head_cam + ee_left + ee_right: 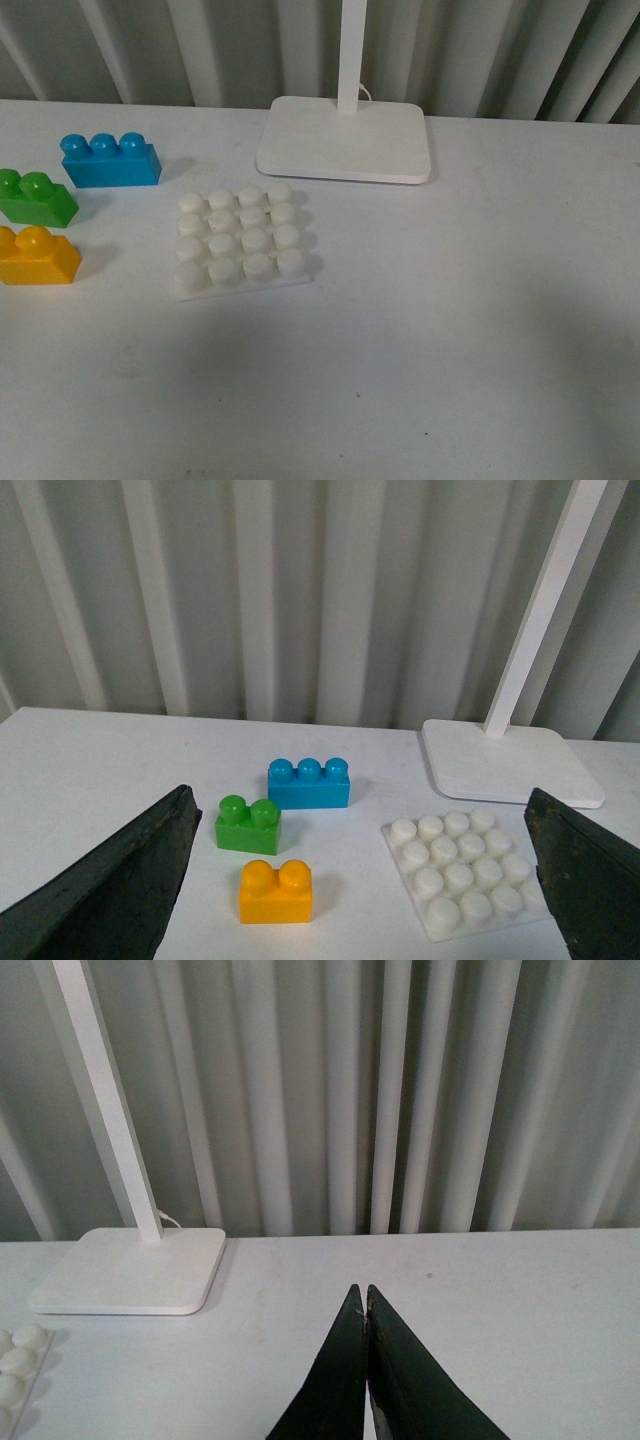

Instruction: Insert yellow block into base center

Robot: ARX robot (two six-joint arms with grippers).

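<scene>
The yellow block (38,256) lies on the white table at the far left in the front view, with two studs up. The white studded base (240,240) lies flat to its right, bare. Neither arm shows in the front view. In the left wrist view my left gripper (360,880) is open wide and empty, back from the yellow block (276,891) and the base (463,871), which both lie between its spread fingers (110,890). In the right wrist view my right gripper (363,1300) is shut on nothing, above bare table, with the base's edge (18,1360) at the side.
A green two-stud brick (36,198) sits just behind the yellow block, and a blue three-stud brick (110,160) behind that. A white lamp stand (345,138) with an upright post stands behind the base. A pleated grey curtain closes off the back.
</scene>
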